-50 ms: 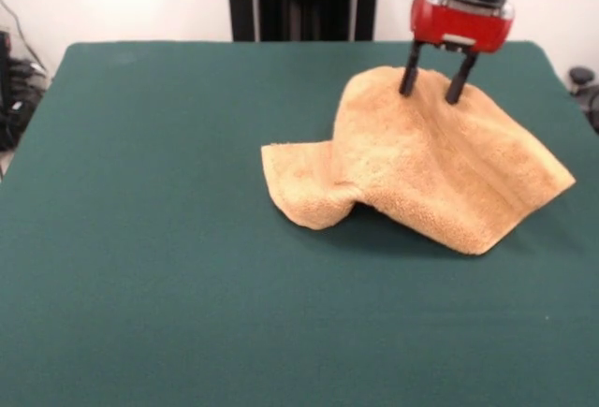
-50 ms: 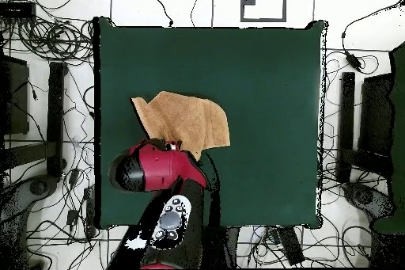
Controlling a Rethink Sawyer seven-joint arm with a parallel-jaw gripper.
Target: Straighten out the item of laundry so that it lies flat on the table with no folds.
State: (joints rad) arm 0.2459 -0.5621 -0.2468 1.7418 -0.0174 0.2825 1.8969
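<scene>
We see the gripper [image 1: 437, 79] at the upper right of the front view. Its two black fingers [image 1: 409, 75] point down and are spread apart. Their tips press into the top of the towel [image 1: 430, 168]. We cannot tell if they pinch any cloth between them.

The orange-tan towel sits right under the gripper, on the right half of the green table [image 1: 159, 239]. It rises to a peak at the fingers and slopes down from there. One corner reaches toward the right edge. Another part curls over toward the middle of the frame, so the towel has folds.

In the overhead view, the towel [image 2: 186, 122] lies left of the middle, just above the red arm [image 2: 158, 169].
</scene>
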